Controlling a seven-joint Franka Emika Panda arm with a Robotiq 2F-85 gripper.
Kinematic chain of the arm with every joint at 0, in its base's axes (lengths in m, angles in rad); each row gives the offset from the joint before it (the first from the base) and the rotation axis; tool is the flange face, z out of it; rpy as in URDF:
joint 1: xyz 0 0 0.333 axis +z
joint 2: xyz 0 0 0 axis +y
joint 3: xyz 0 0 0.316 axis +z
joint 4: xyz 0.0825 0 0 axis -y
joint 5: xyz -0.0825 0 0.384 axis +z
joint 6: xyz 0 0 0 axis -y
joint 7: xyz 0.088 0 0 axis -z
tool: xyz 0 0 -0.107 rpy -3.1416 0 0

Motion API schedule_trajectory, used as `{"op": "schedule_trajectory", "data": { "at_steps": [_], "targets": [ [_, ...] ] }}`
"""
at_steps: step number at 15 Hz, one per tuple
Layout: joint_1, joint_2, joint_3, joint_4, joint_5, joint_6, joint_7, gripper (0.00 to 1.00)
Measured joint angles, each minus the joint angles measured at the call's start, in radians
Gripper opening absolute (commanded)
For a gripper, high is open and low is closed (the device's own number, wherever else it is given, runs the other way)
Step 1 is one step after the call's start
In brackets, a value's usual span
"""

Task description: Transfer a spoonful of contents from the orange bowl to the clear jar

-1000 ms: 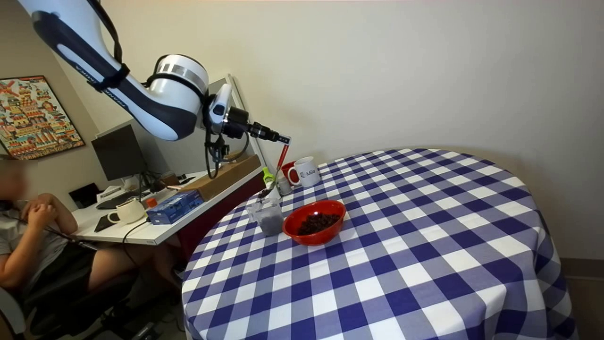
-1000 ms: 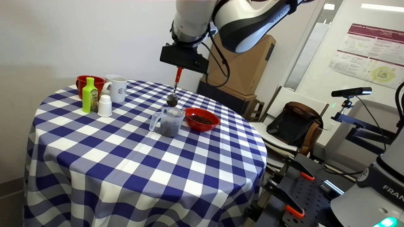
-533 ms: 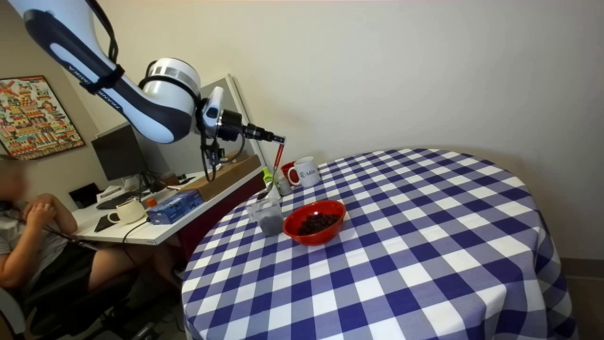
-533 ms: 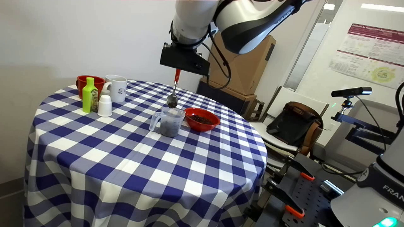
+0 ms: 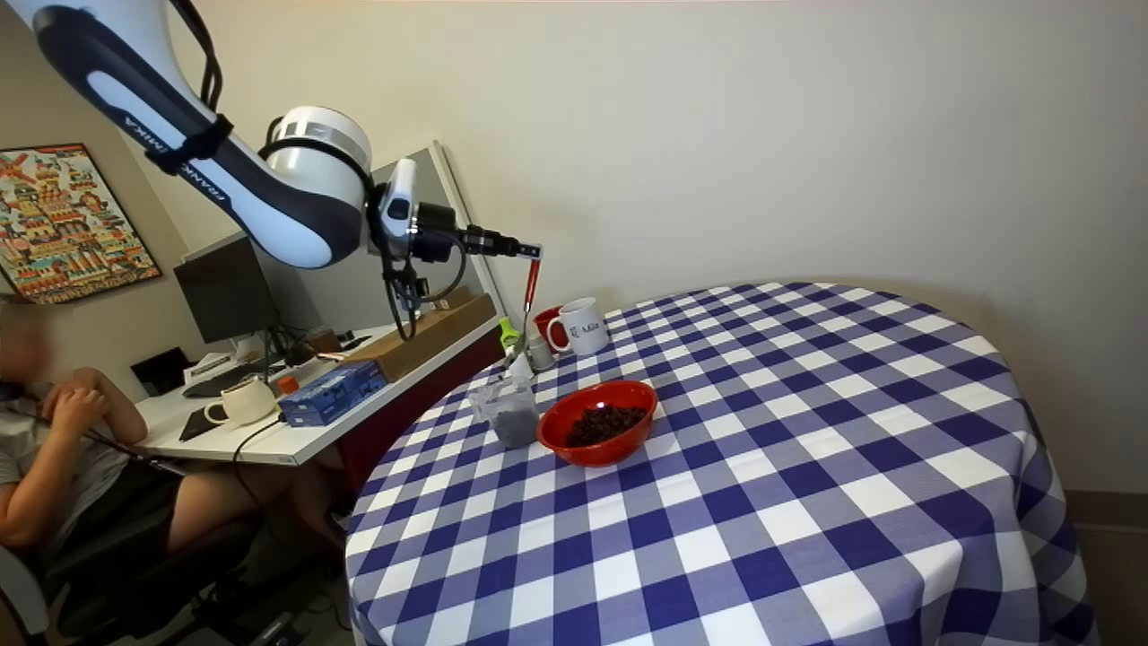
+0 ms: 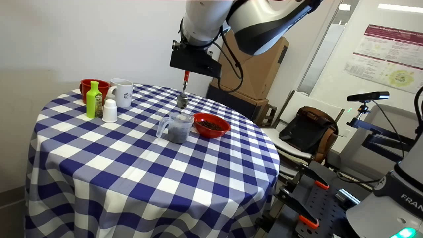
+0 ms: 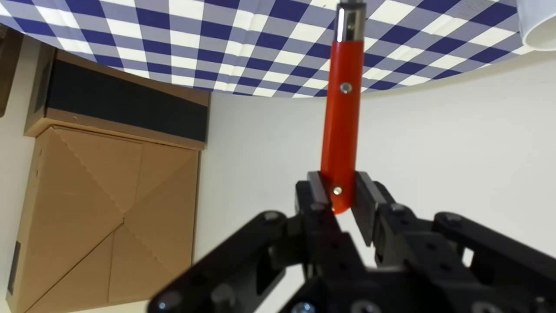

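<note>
My gripper is shut on the red handle of a metal spoon, in the wrist view. The spoon's head hangs tip down just above the mouth of the clear jar, a see-through measuring jug with a handle and dark contents low inside. Dark residue marks the spoon's metal, and a few dark bits show at the jar's rim below its tip. Beside the jar stands the orange bowl, glossy red-orange, holding small dark brown pieces. Neither bowl nor jar appears in the wrist view.
On the checkered table a green bottle, a white cup-like object, a red mug and a white mug are grouped together. Cardboard boxes stand beyond the table. A person sits by a desk.
The arm has drawn back a little and the spoon has lifted slightly and tipped more steeply downward. Less dark material shows on its head than a second ago. Bowl and jar stayed put.
</note>
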Motion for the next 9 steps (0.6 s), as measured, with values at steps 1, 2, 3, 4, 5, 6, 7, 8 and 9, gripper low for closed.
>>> {"op": "schedule_trajectory", "data": {
  "at_steps": [1,2,3,4,5,6,7,8,9],
  "targets": [
    [0.000,-0.003,0.003,-0.003,-0.022,-0.012,0.011,0.05],
    [0.000,-0.006,0.007,-0.007,-0.044,-0.026,0.024,0.05],
    [0.000,-0.009,0.011,-0.012,-0.063,-0.039,0.034,0.05],
    [0.000,-0.011,0.015,-0.016,-0.080,-0.052,0.045,0.05],
    [0.000,-0.013,0.019,-0.019,-0.094,-0.065,0.055,0.05],
    [0.000,-0.013,0.023,-0.022,-0.105,-0.076,0.064,0.05],
    [0.000,-0.013,0.026,-0.024,-0.112,-0.086,0.069,0.05],
    [0.000,-0.013,0.030,-0.025,-0.112,-0.090,0.073,0.05],
    [-0.002,-0.014,0.033,-0.026,-0.112,-0.091,0.076,0.05]
  ]
}}
